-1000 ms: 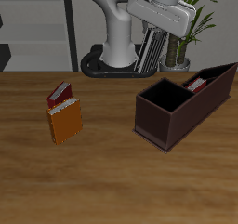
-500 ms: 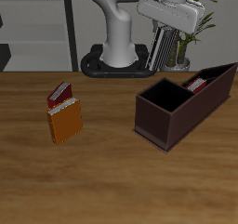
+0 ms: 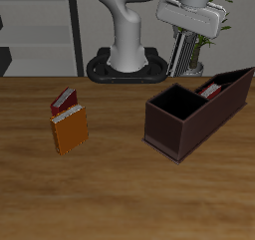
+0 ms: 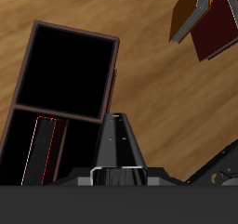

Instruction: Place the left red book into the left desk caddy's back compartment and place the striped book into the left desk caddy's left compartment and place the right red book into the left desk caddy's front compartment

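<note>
- Gripper point(image 3: 183, 32) is clamped on the striped book point(image 3: 180, 53), which hangs upright, high above the table and behind the left desk caddy point(image 3: 175, 132).
- My biggest risk is the caddy. If I descend off-line, the book's lower edge catches a divider or wall and shoves the box.
- Wrong slot is next. The big square bay sits right beside the narrow slots, and one slot already holds what I read as the left red book point(image 3: 211, 88).
- The striped book could swing or slip in the pinch.
- The right red book point(image 3: 64, 98) is well apart beside the orange book point(image 3: 70, 130), so there's no threat to it.
</note>
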